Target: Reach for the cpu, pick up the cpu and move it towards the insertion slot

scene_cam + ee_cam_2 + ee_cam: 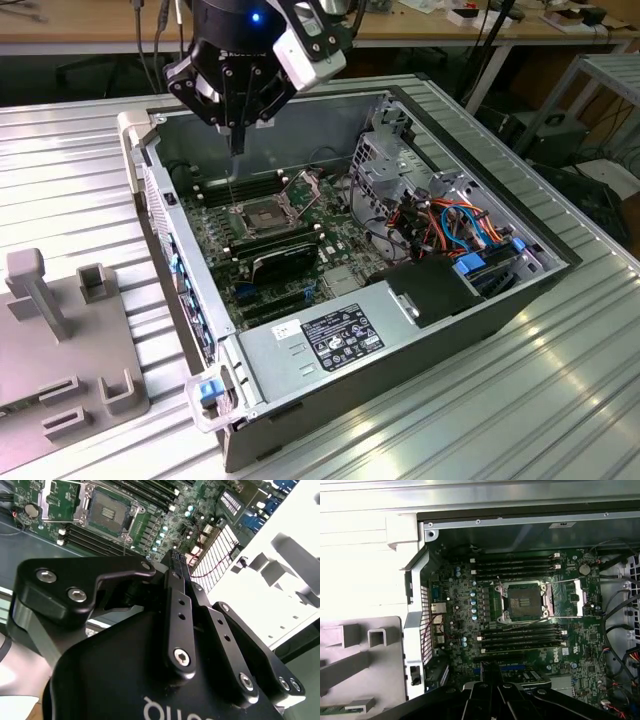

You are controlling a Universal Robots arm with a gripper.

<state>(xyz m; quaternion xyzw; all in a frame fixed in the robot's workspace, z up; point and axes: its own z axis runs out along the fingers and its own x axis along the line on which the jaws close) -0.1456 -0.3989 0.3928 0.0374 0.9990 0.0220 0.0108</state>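
One open computer case [420,372] takes up much of the ribbed metal table [80,160]. It holds a green circuit board [345,245], a grey power box [300,350] and coloured cables [450,225]. Toward the case's far wall I see the insertion slot [258,216], with a silver frame and dark centre, between black memory slots [520,637]. My gripper [237,140] hangs above that side with its fingers [175,600] pressed together. They do not pinch the cpu.
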